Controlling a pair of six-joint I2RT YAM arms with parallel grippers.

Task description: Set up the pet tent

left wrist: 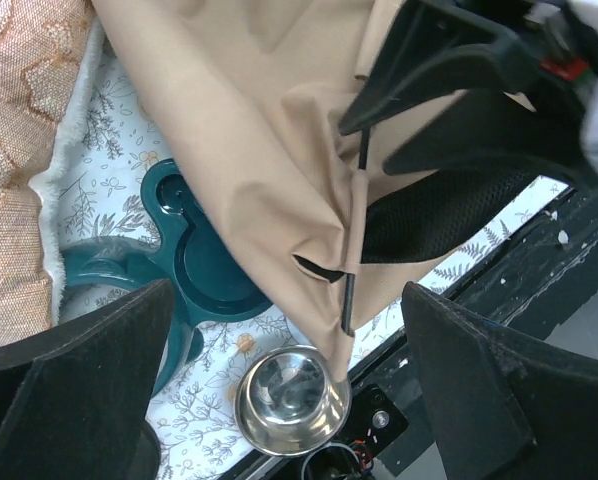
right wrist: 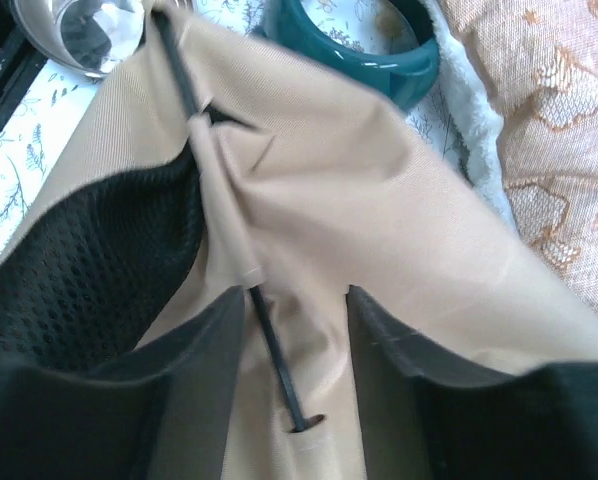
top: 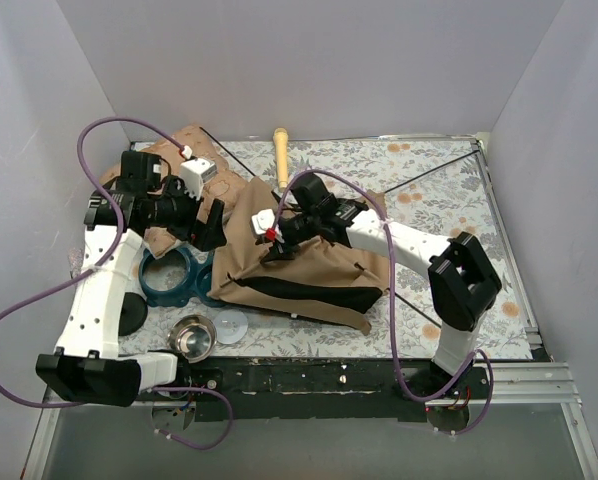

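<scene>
Floral-patterned table surface (top: 449,190) is noted, with a steel bowl (top: 192,337) at lower left. The pet tent (top: 309,275) is found collapsed at frame centre, beside a teal dish (top: 174,280). The right gripper (right wrist: 297,295) is seen parted around a black pole (right wrist: 276,360), not pinching it; the left gripper (left wrist: 287,290) is spread wide and empty. A patterned cushion (top: 194,150) is located at upper left.

White-shelled left arm (top: 99,300) and right arm (top: 404,241) carry black joints and looping purple cables (top: 129,120).
</scene>
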